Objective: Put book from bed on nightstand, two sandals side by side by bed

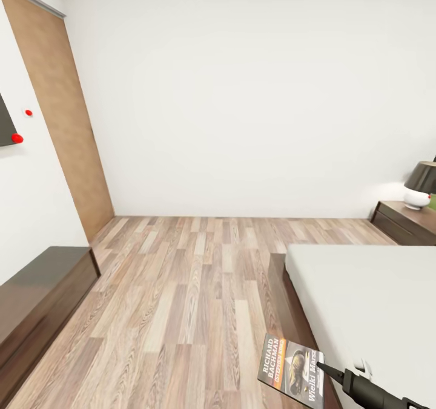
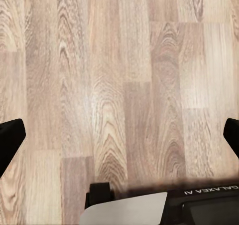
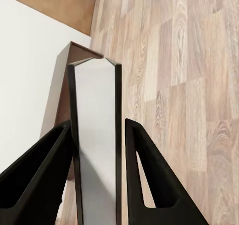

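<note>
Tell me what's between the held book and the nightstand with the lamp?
In the head view, the bed lies between the book, gripped by the right pincer, and the nightstand; nothing shows on that mattress stretch.

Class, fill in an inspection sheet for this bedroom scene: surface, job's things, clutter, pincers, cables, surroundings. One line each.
Surface: wood-plank floor, bare where seen.
Job's things: book held off the bed, beside its left edge; nightstand at the far wall beside the bed; sandals nothing seen.
Clutter: lamp on the nightstand.
Pincers: right pincer shut on the book's edge; left pincer open, over floor.
Cables: nothing seen.
Surroundings: white walls, wooden door, low dark dresser at left.
</note>
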